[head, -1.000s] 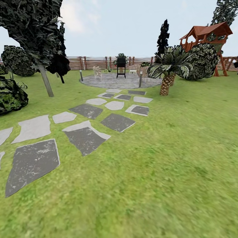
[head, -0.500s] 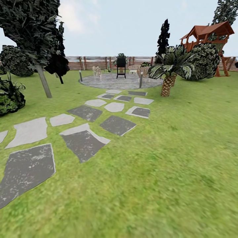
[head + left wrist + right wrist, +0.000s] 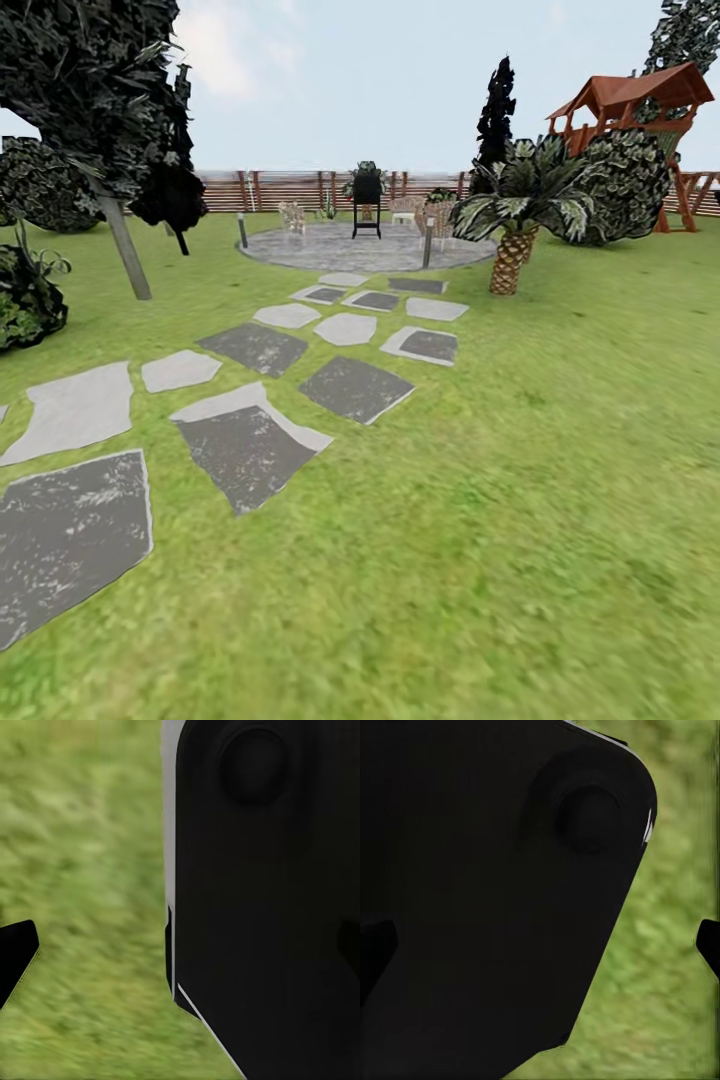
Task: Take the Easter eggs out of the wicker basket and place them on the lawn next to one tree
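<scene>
A garden: lawn (image 3: pixel 520 520), fence (image 3: pixel 290 188), patio (image 3: pixel 360 247).

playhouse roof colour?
Red-brown, on the wooden playhouse at far right; head view shows it best.

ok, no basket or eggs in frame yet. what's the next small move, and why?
Probably keep driving forward over the lawn toward the patio. Ahead are stepping stones leading to the round patio, a palm and the grey-trunked tree. Both wrist cameras see mostly dark robot body over grass, so there is nothing to grasp yet.
</scene>
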### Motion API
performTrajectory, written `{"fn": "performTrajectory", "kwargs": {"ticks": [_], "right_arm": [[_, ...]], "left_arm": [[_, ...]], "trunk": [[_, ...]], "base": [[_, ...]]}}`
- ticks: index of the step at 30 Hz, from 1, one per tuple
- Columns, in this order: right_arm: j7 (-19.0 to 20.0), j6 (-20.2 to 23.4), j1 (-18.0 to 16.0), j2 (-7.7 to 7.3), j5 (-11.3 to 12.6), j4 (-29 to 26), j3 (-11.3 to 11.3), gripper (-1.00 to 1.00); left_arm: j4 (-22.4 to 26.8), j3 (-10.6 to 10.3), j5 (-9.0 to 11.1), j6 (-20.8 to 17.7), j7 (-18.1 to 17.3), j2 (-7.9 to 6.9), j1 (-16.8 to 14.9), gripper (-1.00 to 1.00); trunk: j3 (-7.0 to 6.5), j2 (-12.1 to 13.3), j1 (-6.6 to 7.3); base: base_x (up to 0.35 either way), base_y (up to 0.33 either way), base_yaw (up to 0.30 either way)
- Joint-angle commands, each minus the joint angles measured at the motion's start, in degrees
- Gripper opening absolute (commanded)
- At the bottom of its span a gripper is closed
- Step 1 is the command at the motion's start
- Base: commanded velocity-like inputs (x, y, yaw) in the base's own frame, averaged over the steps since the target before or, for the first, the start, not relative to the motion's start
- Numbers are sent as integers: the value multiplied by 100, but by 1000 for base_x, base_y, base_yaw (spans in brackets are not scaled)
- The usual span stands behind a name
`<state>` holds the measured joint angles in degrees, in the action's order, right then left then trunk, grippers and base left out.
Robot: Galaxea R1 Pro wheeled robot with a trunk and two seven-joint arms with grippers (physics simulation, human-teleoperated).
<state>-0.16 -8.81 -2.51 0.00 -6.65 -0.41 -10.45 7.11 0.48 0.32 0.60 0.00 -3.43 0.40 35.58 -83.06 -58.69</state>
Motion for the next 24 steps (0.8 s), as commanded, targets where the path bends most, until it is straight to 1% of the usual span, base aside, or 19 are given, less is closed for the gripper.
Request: {"fn": "performTrajectory", "kwargs": {"ticks": [1, 24], "right_arm": [[-2, -15, -4, 0, -56, 6, 8, 100], [-2, -18, -4, -1, -53, 6, 12, 100]], "left_arm": [[10, 4, 3, 7, 0, 0, 4, 100], [10, 4, 3, 6, -1, 0, 4, 100]], "trunk": [[4, -2, -4], [4, -2, -4]], "base": [[339, 0, 0], [339, 0, 0]]}}
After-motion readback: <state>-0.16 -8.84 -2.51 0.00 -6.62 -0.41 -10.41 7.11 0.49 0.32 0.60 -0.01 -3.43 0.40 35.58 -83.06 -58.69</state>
